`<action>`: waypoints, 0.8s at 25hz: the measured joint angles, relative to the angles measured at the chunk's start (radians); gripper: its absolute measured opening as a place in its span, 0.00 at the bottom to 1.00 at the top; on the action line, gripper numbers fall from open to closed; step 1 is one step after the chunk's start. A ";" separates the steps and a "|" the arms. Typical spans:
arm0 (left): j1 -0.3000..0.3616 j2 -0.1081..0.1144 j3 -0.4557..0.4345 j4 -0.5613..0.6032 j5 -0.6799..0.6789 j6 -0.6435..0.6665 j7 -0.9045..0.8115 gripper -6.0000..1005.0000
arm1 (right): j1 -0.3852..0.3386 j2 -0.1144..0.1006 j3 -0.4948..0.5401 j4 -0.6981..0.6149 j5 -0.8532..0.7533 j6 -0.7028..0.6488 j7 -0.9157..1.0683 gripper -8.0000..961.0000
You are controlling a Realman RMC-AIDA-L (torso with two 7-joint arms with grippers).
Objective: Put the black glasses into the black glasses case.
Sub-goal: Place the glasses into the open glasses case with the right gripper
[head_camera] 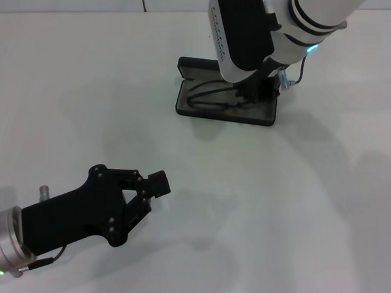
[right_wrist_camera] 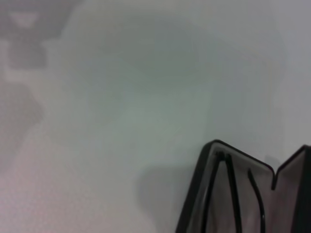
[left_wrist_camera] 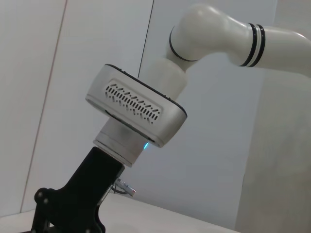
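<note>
the table [head_camera: 84, 92] is smooth, matt white. the case [head_camera: 201, 111] looks like hard black shell with a slight sheen at the rim and a soft, dull grey lining. the glasses [head_camera: 210, 98] have thin black frames. the left gripper [head_camera: 149, 190] is matt black plastic; the right arm's housing [left_wrist_camera: 136, 111] is smooth white plastic.

The right gripper [head_camera: 257, 86] sits low over the black glasses case [head_camera: 200, 108], and its fingertips are hidden behind the wrist housing, so their spacing cannot be read. That housing covers the case's right half and part of the black glasses [head_camera: 210, 98] inside it. In the right wrist view the picture's edge cuts the case [right_wrist_camera: 194, 194], showing only 1 end and 3 thin frame lines [right_wrist_camera: 228, 184]. In the left wrist view the right gripper [left_wrist_camera: 68, 213] is cropped at the picture's edge.
</note>
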 joint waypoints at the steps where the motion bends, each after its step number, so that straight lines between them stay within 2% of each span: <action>1: 0.000 0.000 0.000 0.000 0.000 0.000 0.000 0.06 | -0.002 0.000 0.001 -0.001 -0.006 0.002 0.003 0.11; 6: 0.001 0.000 0.000 0.000 0.001 0.000 0.000 0.06 | -0.026 0.000 0.002 -0.049 -0.010 -0.022 0.007 0.11; 13: -0.001 0.000 -0.002 0.000 -0.002 0.004 0.000 0.06 | -0.144 0.000 0.002 -0.301 -0.087 -0.104 0.064 0.11; 20: -0.010 -0.001 0.002 0.000 -0.005 0.006 0.000 0.06 | -0.154 0.000 0.030 -0.282 -0.094 -0.108 0.066 0.11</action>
